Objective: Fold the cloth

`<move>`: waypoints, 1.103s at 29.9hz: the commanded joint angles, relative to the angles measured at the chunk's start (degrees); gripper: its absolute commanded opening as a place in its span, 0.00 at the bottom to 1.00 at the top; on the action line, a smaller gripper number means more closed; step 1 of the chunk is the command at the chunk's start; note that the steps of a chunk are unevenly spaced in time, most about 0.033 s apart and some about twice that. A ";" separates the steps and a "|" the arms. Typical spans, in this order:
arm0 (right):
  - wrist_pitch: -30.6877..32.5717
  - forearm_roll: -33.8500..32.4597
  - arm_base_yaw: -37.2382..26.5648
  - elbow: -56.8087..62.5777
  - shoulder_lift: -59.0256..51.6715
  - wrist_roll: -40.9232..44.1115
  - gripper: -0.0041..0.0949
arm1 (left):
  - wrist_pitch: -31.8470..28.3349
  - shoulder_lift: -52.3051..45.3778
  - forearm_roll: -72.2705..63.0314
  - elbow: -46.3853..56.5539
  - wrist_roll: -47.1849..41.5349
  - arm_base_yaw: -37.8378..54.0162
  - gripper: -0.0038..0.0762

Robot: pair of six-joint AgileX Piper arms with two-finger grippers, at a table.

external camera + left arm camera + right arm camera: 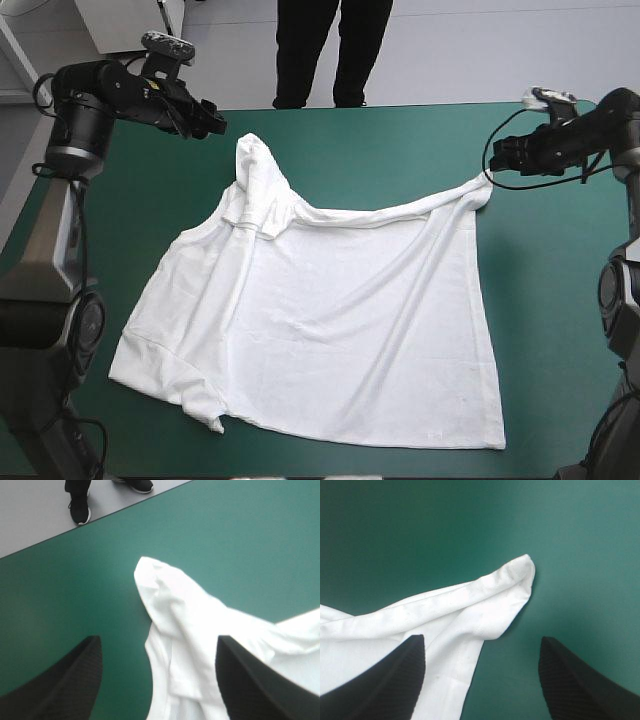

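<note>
The white short-sleeved T-shirt (330, 320) lies spread over the centre of the teal-green tabletop (545, 300), its two far corners stretched toward the far edge. Left pincer (212, 122) and right pincer (497, 158) each hover at one corner, black fingers apart, probably to allow a fresh grasp.

Surface (545, 300): one, with a teal-green cover, bare along its left, right and far margins.

Lying on it: one T-shirt (330, 320), white, short-sleeved, spread mostly flat with shallow creases. Its broad part lies toward the near edge. One far corner is bunched into a rumpled peak near the far-left. The other tapers to a narrow point toward the right edge.
</note>
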 commanded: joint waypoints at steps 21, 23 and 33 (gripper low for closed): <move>-7.56 -20.09 15.96 37.08 -44.83 6.78 0.67 | -7.42 -22.93 18.24 51.69 -10.95 2.46 0.65; -7.41 -22.28 19.89 38.69 -45.93 7.45 0.67 | -7.58 -21.29 17.64 51.81 -10.95 3.65 0.65; -6.89 -24.44 28.69 39.31 -46.04 9.15 0.66 | -8.82 -13.74 14.48 51.91 -10.08 4.67 0.65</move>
